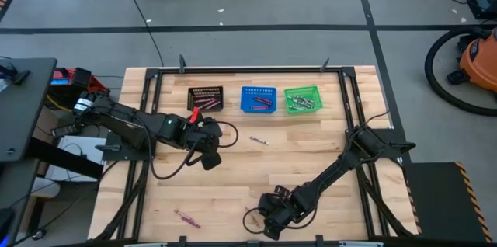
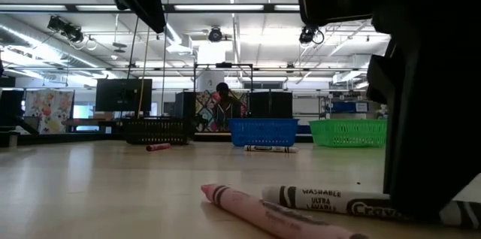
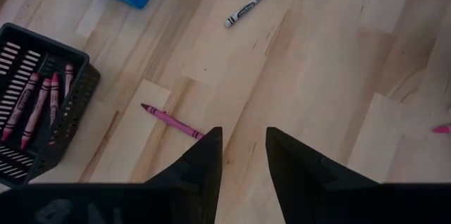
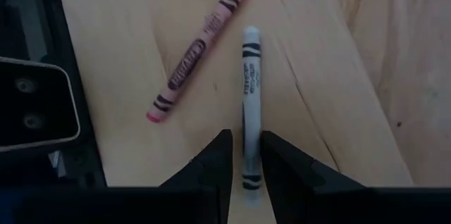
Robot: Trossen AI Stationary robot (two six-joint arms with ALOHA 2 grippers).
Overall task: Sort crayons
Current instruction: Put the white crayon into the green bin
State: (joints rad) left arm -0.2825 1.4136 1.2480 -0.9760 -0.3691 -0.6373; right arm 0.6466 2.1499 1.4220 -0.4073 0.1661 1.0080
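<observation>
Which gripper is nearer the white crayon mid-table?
Left. The left gripper hangs high over the table, well to the left of the white crayon; the right gripper is at the near edge, straddling another crayon.

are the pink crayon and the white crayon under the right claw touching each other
Apart. The right wrist view shows bare wood between the pink crayon and the white crayon.

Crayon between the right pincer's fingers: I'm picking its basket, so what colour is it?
White crayon with black bands, clearest in the right wrist view.
</observation>
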